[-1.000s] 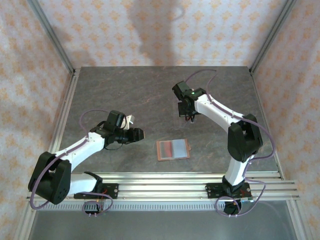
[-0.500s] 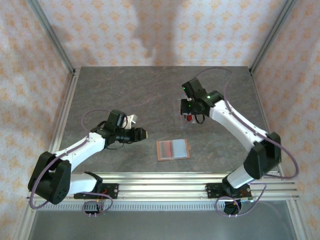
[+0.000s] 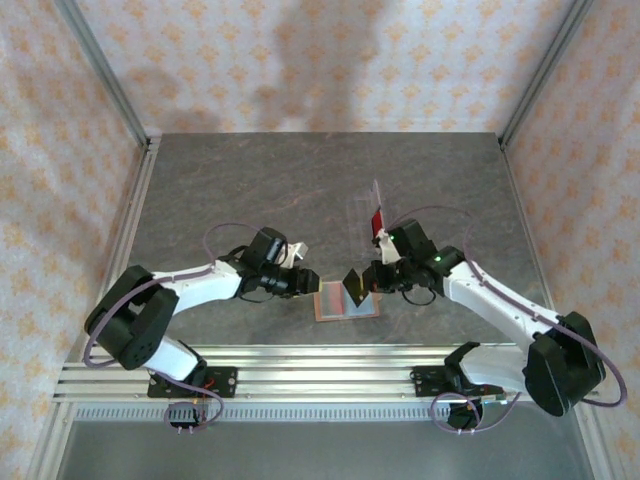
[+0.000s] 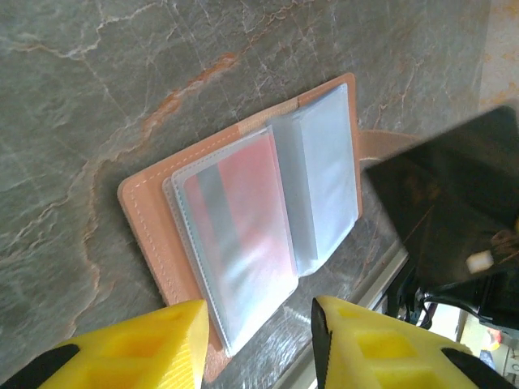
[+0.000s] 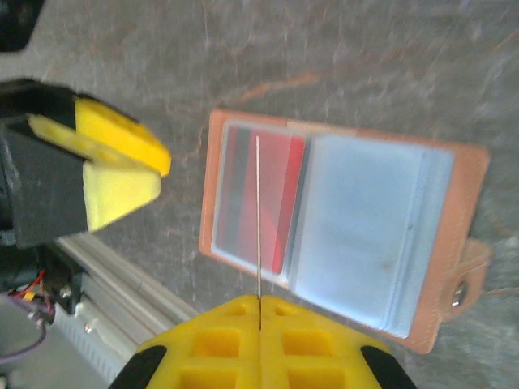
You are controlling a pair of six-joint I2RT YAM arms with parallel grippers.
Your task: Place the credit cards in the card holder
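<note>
The card holder (image 3: 346,316) lies open and flat near the table's front edge, tan leather (image 4: 146,227) around clear sleeves, its snap tab (image 5: 466,271) at one end. A red and grey card shows inside one sleeve (image 4: 243,211). My right gripper (image 3: 363,283) is shut on a black credit card (image 3: 352,288) held on edge just over the holder. That card is a thin line (image 5: 258,211) rising from the pinched yellow fingertips (image 5: 259,301), and a dark slab (image 4: 438,203) in the left wrist view. My left gripper (image 3: 311,284) hovers open at the holder's left edge (image 4: 259,340), holding nothing.
A clear plastic stand (image 3: 377,215) with something red in it stands behind the holder, mid-table. Aluminium rails (image 3: 330,365) run along the near edge just in front of the holder. Patterned walls close in the back and both sides.
My right arm has swung from the clear stand down to the holder, carrying the black card. My left gripper has moved right to the holder's left edge, and its jaws have narrowed.
</note>
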